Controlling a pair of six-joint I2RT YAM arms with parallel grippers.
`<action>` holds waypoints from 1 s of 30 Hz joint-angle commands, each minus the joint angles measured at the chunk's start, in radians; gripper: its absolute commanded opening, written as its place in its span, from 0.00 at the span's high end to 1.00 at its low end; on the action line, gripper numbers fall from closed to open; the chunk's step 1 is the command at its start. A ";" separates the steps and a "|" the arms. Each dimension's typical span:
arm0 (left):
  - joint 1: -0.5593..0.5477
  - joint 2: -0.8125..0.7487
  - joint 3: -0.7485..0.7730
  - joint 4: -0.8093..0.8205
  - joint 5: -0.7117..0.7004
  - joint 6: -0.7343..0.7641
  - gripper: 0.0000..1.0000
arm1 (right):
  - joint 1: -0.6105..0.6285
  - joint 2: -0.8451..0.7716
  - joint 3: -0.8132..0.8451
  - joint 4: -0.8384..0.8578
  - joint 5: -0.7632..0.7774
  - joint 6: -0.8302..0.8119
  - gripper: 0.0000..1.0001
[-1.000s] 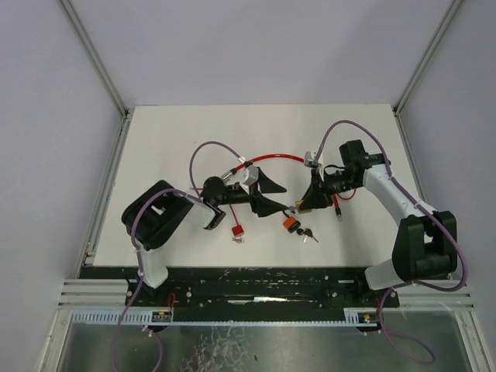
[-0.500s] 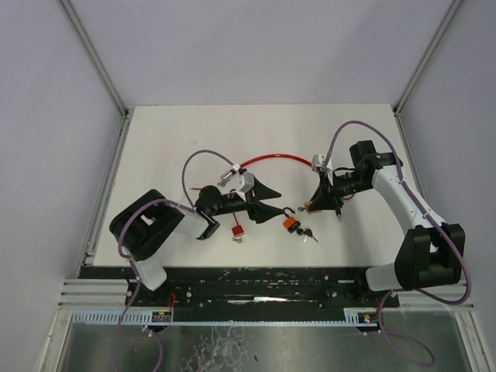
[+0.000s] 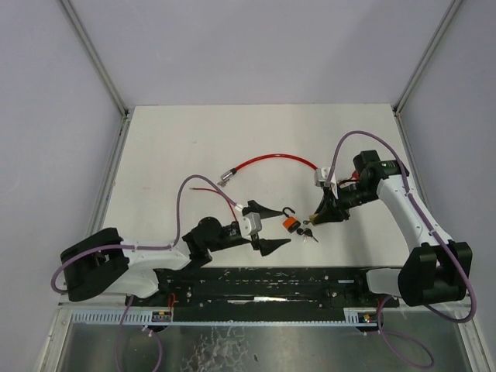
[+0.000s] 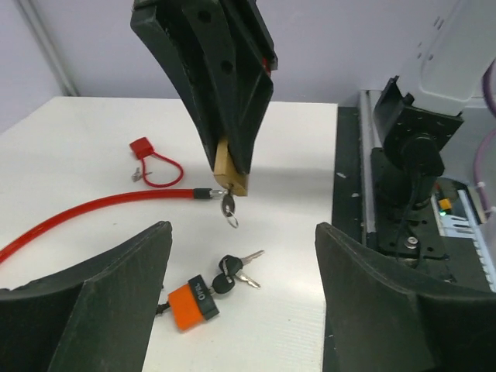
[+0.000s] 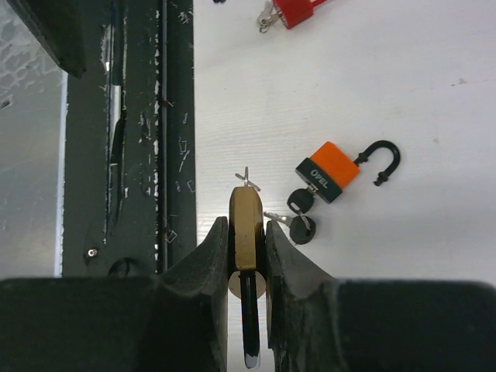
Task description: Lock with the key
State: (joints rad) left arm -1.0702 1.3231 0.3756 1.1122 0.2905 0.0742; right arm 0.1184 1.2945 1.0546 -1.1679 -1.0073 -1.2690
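Note:
My right gripper (image 3: pixel 324 211) (image 5: pixel 246 229) is shut on a brass padlock (image 5: pixel 247 217) (image 4: pixel 231 175), held above the table with its shackle up between the fingers. A small key (image 4: pixel 227 203) with a ring hangs from its underside. On the table below lies an orange padlock (image 3: pixel 290 224) (image 4: pixel 194 304) (image 5: pixel 329 172) with its shackle open and two black-headed keys (image 3: pixel 308 232) (image 4: pixel 232 271) (image 5: pixel 301 218) at its base. My left gripper (image 3: pixel 283 228) (image 4: pixel 242 256) is open, high over the table, facing the orange padlock with nothing between its fingers.
A red cable (image 3: pixel 271 160) (image 4: pixel 93 208) curves across the table's middle, with a metal end (image 4: pixel 200 194) near the brass padlock. A red padlock (image 4: pixel 141 147) (image 5: pixel 298 9) lies farther off. The black rail (image 5: pixel 139 116) at the near edge runs just behind my grippers.
My left arm has drawn back toward the near edge and its gripper has opened wider. My right gripper has shifted slightly right and nearer, still holding the brass padlock.

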 commanded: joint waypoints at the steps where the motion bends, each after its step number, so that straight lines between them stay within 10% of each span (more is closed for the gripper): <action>1: -0.093 -0.067 0.052 -0.182 -0.268 0.128 0.26 | -0.002 0.004 -0.003 -0.061 -0.071 -0.025 1.00; 15: -0.307 0.045 0.201 -0.142 -0.527 0.269 0.25 | -0.002 -0.016 0.020 -0.047 -0.100 0.119 1.00; 30: -0.305 0.036 0.803 -1.105 -0.418 0.382 0.00 | -0.092 -0.053 0.000 0.008 -0.119 0.224 1.00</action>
State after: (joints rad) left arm -1.3746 1.3846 1.0790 0.2596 -0.1596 0.3958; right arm 0.0486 1.2705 1.0424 -1.1595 -1.0420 -1.0828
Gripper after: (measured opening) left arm 0.978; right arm 0.224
